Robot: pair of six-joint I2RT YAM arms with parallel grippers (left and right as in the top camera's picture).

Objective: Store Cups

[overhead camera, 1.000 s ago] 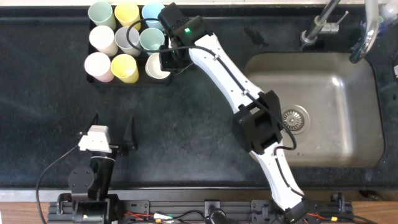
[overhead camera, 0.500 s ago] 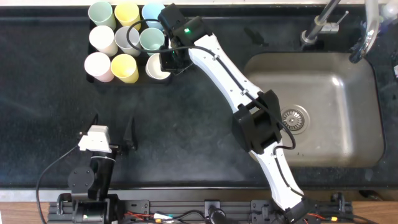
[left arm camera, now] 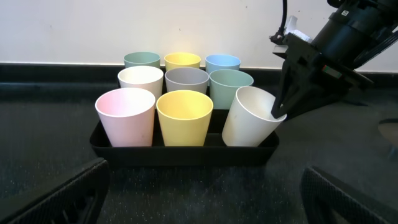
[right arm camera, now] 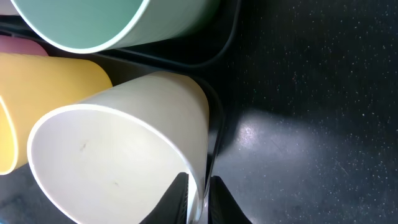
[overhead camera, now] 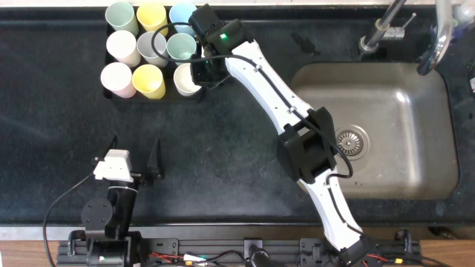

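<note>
A black tray (left arm camera: 186, 152) at the counter's back left holds several cups in rows: pink (left arm camera: 125, 116), yellow (left arm camera: 184, 117), grey, green, blue and white ones. A white cup (left arm camera: 249, 118) leans tilted in the tray's front corner slot nearest the sink, also seen as the white cup (overhead camera: 185, 78) from above. My right gripper (left arm camera: 280, 109) is opening around this cup's rim; the wrist view shows its fingertips (right arm camera: 180, 190) slightly apart on either side of the white cup (right arm camera: 124, 155) wall. My left gripper (overhead camera: 133, 152) stands open over bare counter near the front left, facing the tray.
A steel sink (overhead camera: 415, 170) with a faucet (overhead camera: 386, 30) takes up the right side. The dark counter (overhead camera: 208, 156) lies between the tray and the arm bases. A wall runs right behind the tray.
</note>
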